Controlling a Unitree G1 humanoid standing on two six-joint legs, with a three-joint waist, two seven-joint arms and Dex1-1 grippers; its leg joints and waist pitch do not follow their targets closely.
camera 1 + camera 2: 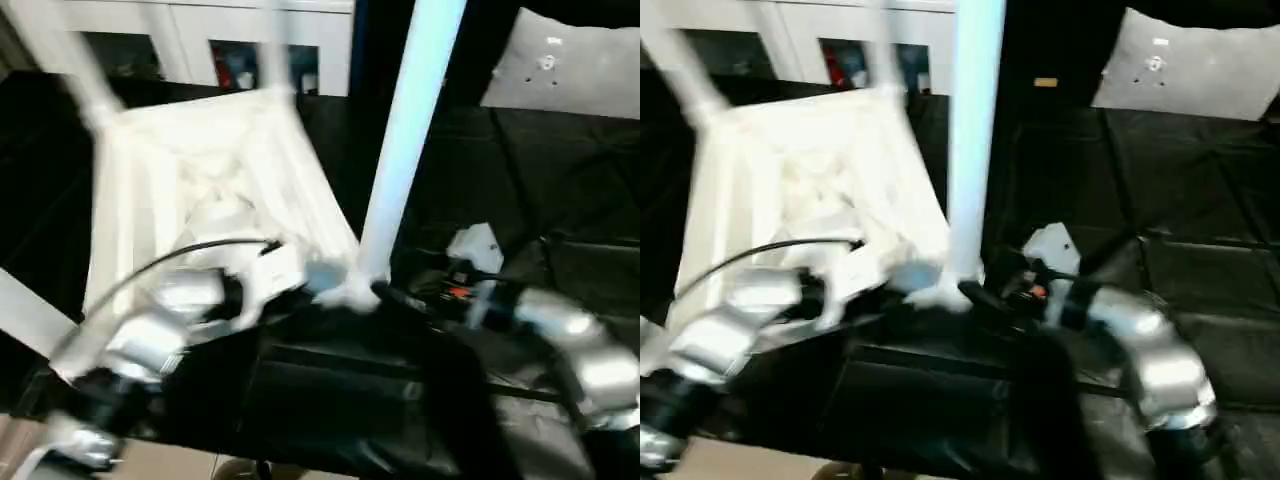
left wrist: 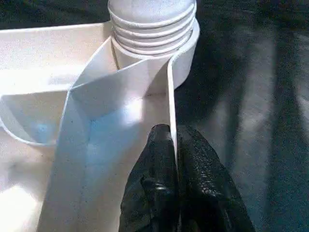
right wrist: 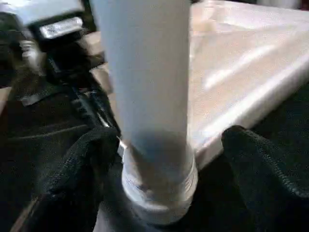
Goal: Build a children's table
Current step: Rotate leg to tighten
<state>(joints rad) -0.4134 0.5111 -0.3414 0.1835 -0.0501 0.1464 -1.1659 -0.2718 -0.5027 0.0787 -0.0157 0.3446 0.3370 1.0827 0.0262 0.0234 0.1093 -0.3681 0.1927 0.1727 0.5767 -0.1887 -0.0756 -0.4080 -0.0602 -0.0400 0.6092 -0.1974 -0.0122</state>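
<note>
Left jaws pinch tabletop (image 2: pixel 96 121) rib; right jaws straddle leg (image 3: pixel 149 96)

white ribbed tabletop (image 1: pixel 210 170) lies underside up; a leg (image 1: pixel 405 130) stands, apparently threaded, in its corner socket.

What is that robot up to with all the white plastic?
It is putting together a children's table. The tabletop lies upside down, ribbed side up. The left gripper is shut on a thin rib at the tabletop's edge, steadying it. A leg stands upright in the near corner socket, and the right gripper sits with its fingers spread on either side of the leg's base. Another leg already stands at a far corner.
</note>
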